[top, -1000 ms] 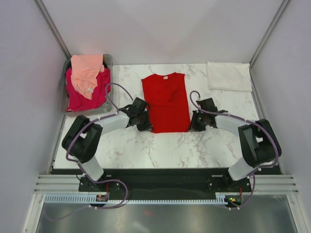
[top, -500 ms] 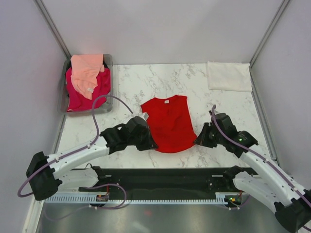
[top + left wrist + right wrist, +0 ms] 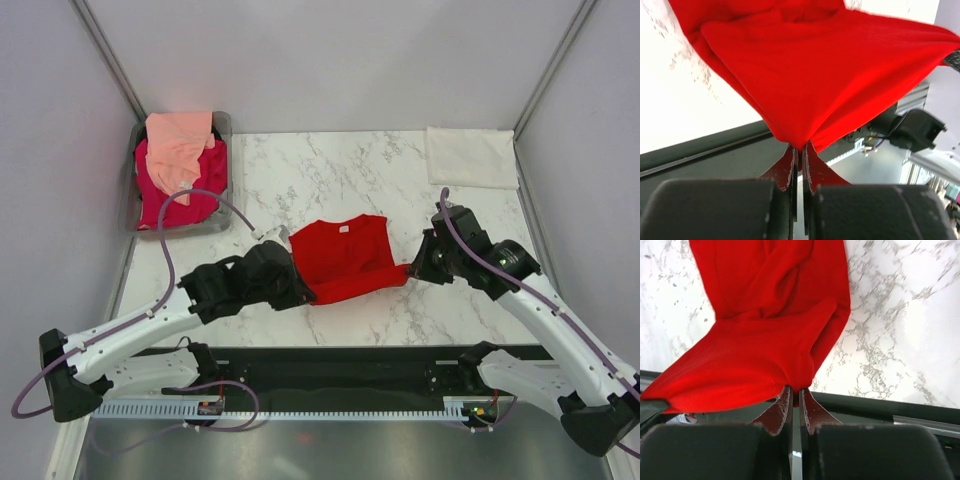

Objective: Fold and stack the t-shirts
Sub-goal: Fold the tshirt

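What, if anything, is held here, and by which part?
The red t-shirt, by its bottom hem corners: left gripper on one, right gripper on the other.

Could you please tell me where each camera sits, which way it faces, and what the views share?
Top external: fixed above and behind the robot, looking down at the marble table; left arm and right arm show, left gripper and right gripper holding the red t-shirt.
Left wrist: on the left wrist, facing along its own shut fingers into hanging red cloth.
Right wrist: on the right wrist, facing along its shut fingers at cloth and marble.
Shared: all three show the red t-shirt.
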`<action>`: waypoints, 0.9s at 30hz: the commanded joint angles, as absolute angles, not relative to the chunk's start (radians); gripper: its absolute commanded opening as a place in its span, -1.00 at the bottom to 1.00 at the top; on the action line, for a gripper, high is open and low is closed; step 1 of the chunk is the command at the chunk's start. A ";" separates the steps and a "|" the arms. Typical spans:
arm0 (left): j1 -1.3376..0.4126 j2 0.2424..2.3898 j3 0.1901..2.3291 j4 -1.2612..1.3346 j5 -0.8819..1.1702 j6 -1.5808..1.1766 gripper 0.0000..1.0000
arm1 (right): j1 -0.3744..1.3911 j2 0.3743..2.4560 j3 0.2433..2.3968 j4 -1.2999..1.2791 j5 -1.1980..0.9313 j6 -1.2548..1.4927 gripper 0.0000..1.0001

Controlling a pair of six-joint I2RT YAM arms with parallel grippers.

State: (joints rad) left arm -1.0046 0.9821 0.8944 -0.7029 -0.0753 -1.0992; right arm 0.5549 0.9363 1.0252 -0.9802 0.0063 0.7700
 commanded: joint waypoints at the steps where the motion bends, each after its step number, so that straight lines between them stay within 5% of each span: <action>1: -0.977 1.008 0.974 -0.805 -0.181 -1.092 -0.96 | 0.554 1.003 1.136 -1.015 0.147 0.712 -1.00; 15: -0.643 1.190 1.043 -0.727 -0.005 -0.879 -0.96 | 0.535 1.417 1.383 -0.922 0.230 0.583 -1.00; 27: -0.433 1.556 1.199 -0.638 0.098 -0.727 -0.96 | 0.419 1.756 1.551 -0.815 0.170 0.492 -1.00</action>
State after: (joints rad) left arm -0.4774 1.4700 1.1248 -0.6258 0.1009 -0.8425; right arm 0.4660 1.6989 1.4895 -0.8494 0.1066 0.5495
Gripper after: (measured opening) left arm 0.041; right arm 0.094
